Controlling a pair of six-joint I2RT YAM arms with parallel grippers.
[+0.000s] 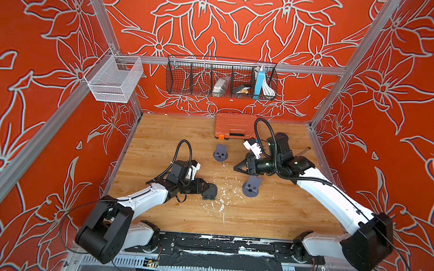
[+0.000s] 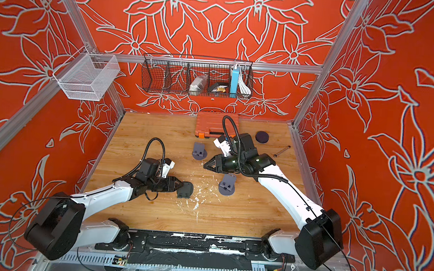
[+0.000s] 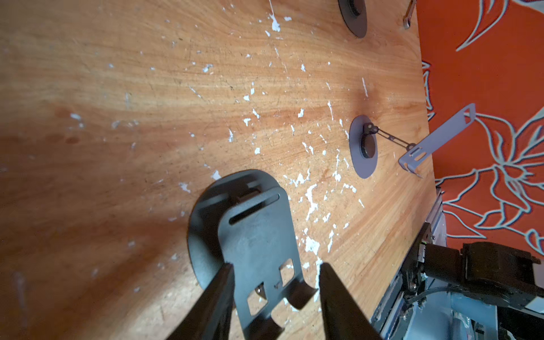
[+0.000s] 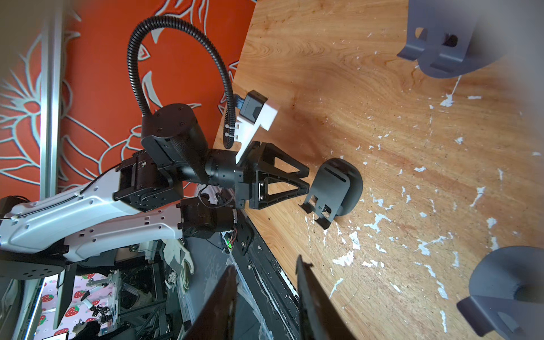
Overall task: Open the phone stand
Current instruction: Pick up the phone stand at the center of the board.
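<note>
A dark phone stand (image 1: 210, 192) lies on the wooden table (image 1: 162, 148), its slotted plate (image 3: 262, 241) low over its round base (image 3: 203, 235). My left gripper (image 3: 275, 265) is open with its fingertips just short of the plate; neither finger touches the plate's edge, and a narrow gap shows. From the right wrist view the same stand (image 4: 334, 188) sits just past the left fingertips (image 4: 307, 178). My right gripper (image 1: 236, 168) hovers open and empty over the table's middle, apart from this stand.
Two grey phone stands (image 1: 220, 153) (image 1: 252, 187) stand with plates raised, one just below the right gripper. An orange tool case (image 1: 234, 127), a dark disc (image 2: 262, 137) and a wrench (image 2: 281, 151) lie at the back. White flecks (image 1: 223, 194) dot the wood.
</note>
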